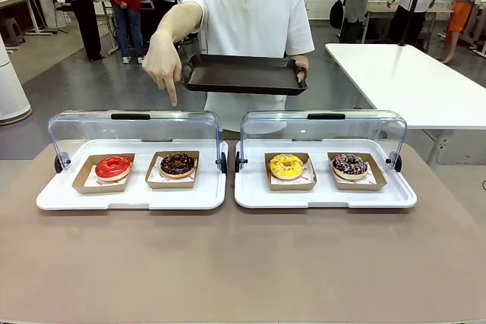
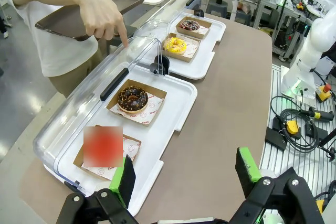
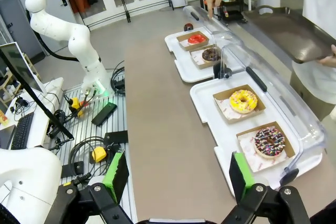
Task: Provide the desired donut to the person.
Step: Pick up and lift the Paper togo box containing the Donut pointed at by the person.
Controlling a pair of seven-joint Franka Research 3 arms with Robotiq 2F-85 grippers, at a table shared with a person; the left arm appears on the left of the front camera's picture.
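Note:
The person [image 1: 247, 20] stands at the far side, holding a dark tray [image 1: 243, 73] in one hand. The other hand [image 1: 163, 66] points a finger down over the left display case, above the chocolate donut [image 1: 178, 163] [image 2: 132, 98] [image 3: 211, 54]. Beside it in the same case lies a red donut [image 1: 113, 167]. The right case holds a yellow donut [image 1: 286, 165] and a dark sprinkled donut [image 1: 349, 165]. My left gripper [image 2: 186, 174] hovers open near the left case's end, holding nothing. My right gripper [image 3: 178, 177] is open over the table's edge, short of the right case.
Each donut sits in a brown paper tray on a white base [image 1: 133, 201], with the clear lids [image 1: 133, 127] raised at the back. Bare brown tabletop [image 1: 243, 263] lies in front of the cases. A white table [image 1: 410, 81] stands at the back right.

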